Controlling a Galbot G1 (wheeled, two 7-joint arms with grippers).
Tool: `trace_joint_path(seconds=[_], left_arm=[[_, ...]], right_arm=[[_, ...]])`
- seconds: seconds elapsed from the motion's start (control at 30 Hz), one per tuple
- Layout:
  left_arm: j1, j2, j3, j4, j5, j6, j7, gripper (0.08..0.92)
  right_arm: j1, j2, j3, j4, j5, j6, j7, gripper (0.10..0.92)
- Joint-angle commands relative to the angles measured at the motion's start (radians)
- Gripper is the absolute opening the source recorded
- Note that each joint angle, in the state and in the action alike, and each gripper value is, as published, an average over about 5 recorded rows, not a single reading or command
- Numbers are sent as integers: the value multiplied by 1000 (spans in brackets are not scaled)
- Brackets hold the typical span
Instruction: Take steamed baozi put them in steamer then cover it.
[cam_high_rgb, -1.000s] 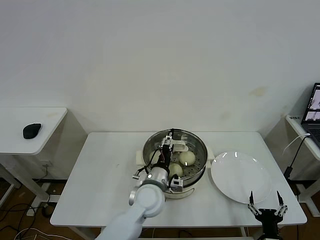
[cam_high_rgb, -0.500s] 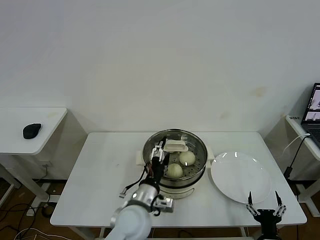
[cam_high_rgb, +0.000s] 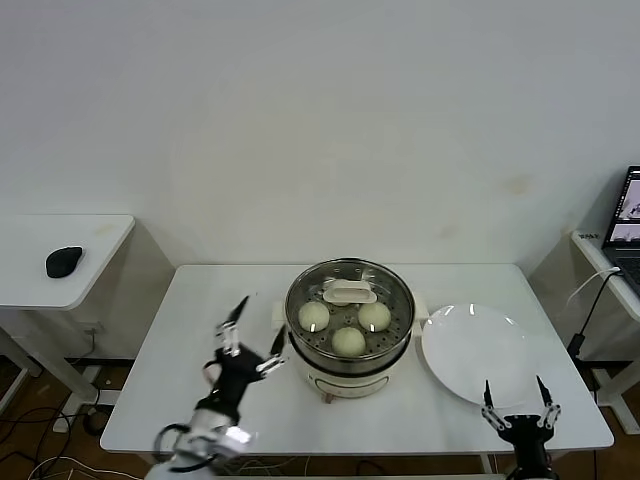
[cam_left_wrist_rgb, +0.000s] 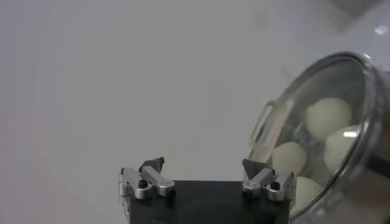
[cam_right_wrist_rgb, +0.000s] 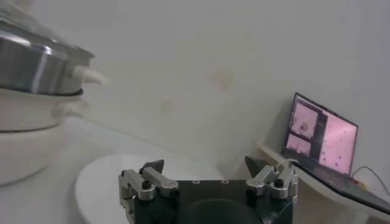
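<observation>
Steamer (cam_high_rgb: 349, 335) at table (cam_high_rgb: 200, 300) centre, cover (cam_high_rgb: 349, 293) seated on top, cream handle uppermost. Four steamed baozi (cam_high_rgb: 347, 341) visible through glass. Left gripper (cam_high_rgb: 244, 342) at 9 o'clock of steamer, near but apart, fingers (cam_left_wrist_rgb: 152, 165) spread wide, nothing held. Right gripper (cam_high_rgb: 516, 399) at table's front edge, 5 o'clock of steamer, just below white plate (cam_high_rgb: 481, 352), spread wide, nothing held. Laptop (cam_right_wrist_rgb: 319, 139) on side desk beyond.
</observation>
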Motion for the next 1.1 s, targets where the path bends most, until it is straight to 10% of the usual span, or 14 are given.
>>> trace_joint_path(seconds=[0.03,1.1], left_arm=[[374,-12,-275,26,-856,-298,-82,823],[396,-52,-232,191,-787,-342,-17,823]], right_arm=[[-77,-69,-52,49,83,-5,-41,823],[-82,-56,-116,38,44,26,-71,823]])
